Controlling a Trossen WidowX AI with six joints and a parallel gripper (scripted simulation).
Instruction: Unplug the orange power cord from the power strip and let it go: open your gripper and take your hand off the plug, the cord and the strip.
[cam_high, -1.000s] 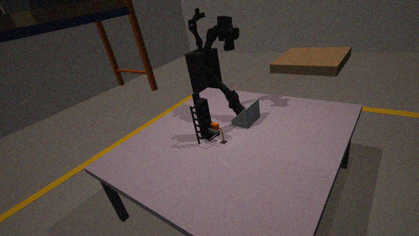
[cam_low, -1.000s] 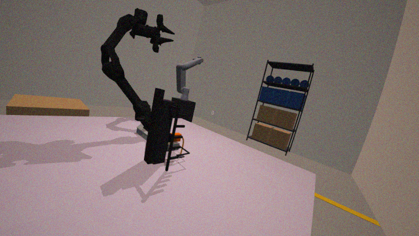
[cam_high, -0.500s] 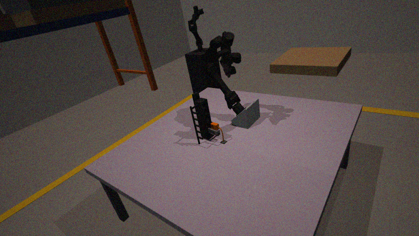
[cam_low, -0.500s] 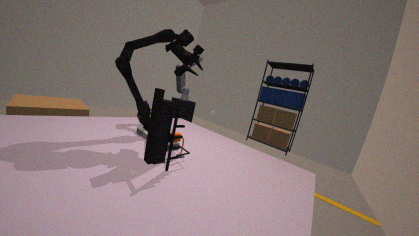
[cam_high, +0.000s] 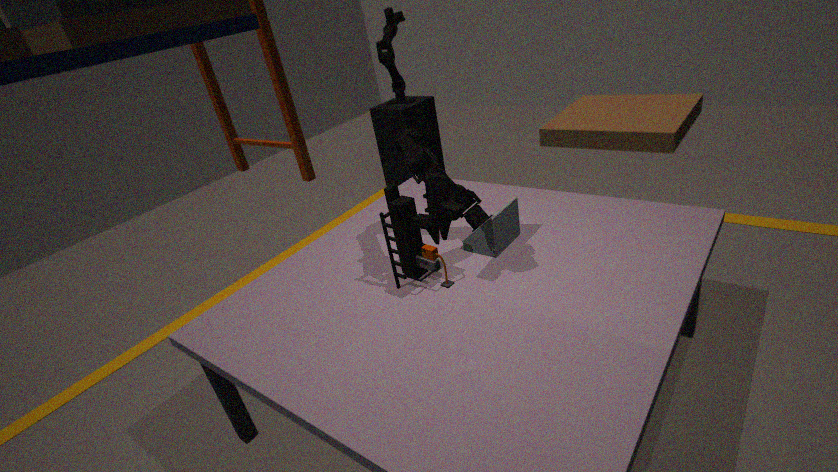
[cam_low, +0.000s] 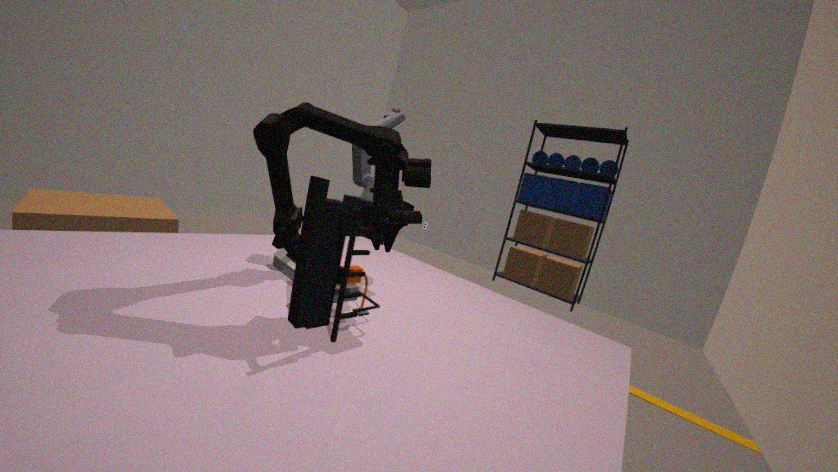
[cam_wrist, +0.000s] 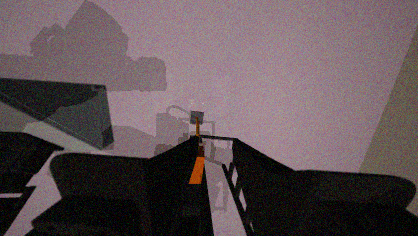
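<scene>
The orange plug (cam_high: 429, 252) (cam_low: 353, 271) (cam_wrist: 197, 171) sits on the small grey power strip (cam_high: 427, 263), low beside a tall black block. Its thin orange cord (cam_high: 445, 270) (cam_low: 367, 287) (cam_wrist: 197, 127) curves down to a small dark plate (cam_high: 447, 284) (cam_wrist: 197, 117) on the table. My gripper (cam_high: 440, 239) (cam_low: 382, 249) (cam_wrist: 215, 142) is partly open and empty, pointing down above the plug. In the wrist view the plug shows near the left finger, which hides part of it. The fingers hide much of the strip there.
The tall black block (cam_high: 405, 234) (cam_low: 319, 263) and a black ladder-like rack (cam_high: 389, 240) (cam_low: 335, 322) stand close beside the strip. A grey angled panel (cam_high: 508, 227) (cam_wrist: 92, 112) stands on the other side, by the arm's base. All stand on the pale table (cam_high: 469, 363) (cam_low: 469, 381).
</scene>
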